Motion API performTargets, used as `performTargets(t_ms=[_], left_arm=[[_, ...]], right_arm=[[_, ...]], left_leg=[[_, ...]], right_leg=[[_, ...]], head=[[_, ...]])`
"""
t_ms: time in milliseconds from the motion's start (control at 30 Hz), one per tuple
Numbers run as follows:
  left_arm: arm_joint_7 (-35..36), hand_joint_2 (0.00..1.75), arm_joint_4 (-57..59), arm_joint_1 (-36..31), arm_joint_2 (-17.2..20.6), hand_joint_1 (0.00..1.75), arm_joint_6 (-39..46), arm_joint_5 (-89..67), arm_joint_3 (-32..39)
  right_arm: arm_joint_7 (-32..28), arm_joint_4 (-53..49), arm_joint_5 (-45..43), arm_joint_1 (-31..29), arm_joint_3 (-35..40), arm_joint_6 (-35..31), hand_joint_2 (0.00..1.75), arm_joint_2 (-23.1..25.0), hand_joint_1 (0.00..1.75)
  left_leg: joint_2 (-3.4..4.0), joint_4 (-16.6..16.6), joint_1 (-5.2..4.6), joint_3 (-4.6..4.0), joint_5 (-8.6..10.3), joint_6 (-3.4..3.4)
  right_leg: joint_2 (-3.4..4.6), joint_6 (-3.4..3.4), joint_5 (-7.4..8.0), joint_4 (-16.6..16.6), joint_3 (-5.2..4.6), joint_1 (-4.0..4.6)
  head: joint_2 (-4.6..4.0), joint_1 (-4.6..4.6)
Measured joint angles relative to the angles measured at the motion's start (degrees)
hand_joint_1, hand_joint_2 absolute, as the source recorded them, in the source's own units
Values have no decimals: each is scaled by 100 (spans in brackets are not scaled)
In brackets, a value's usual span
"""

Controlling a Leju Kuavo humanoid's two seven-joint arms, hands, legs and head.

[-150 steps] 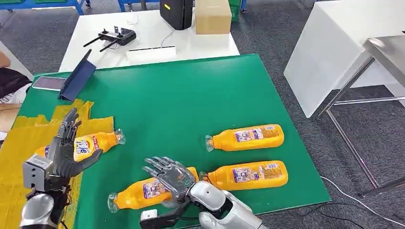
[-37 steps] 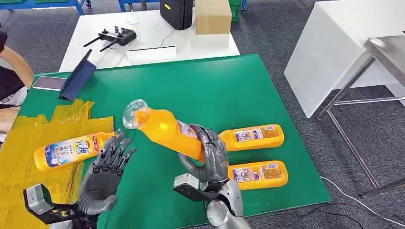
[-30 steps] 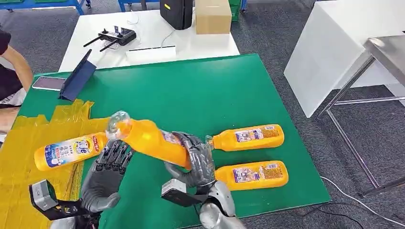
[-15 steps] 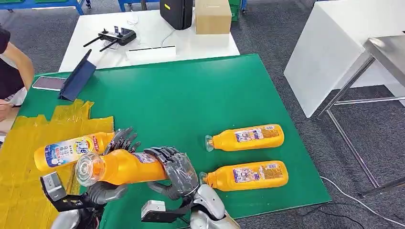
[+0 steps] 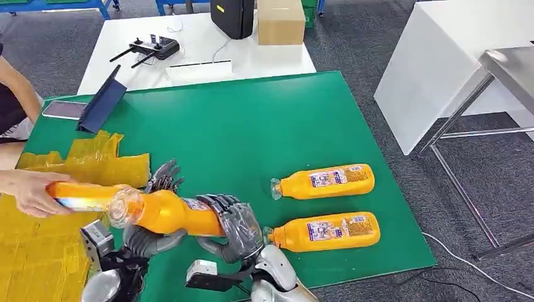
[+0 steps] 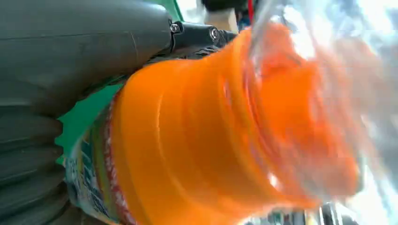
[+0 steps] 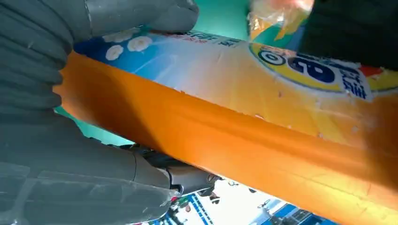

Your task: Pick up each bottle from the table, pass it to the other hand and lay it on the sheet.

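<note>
Right hand (image 5: 232, 226) around raised bottle (image 5: 167, 211)

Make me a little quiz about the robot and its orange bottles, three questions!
1. Count: how many bottles lie on the green table with nothing touching them?
2. True or false: the robot's right hand grips the raised bottle.
3. Who holds the leftmost bottle, over the yellow sheet?
A) a person's hand
B) the robot's right hand
C) nobody

Key
1. Two: the far bottle and the near bottle.
2. True.
3. A.
</note>
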Motion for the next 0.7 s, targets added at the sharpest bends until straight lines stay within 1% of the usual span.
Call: performTargets(t_ms=[267, 700], left_arm=[[-68, 175, 0, 3, -214, 175, 283, 131, 28], [-81, 175, 0, 2, -282, 175, 315, 151, 85]], right_arm=[[24, 29, -22, -68, 0, -24, 175, -11, 175], [24, 39, -24, -67, 31, -24, 175, -11, 175]], left_leg=[[0, 0, 1, 0, 0, 0], [0, 0, 0, 0, 0, 0]], right_leg=[[0, 0, 0, 0, -1, 1], [0, 0, 0, 0, -1, 1]], head=[[0, 0], [0, 0]])
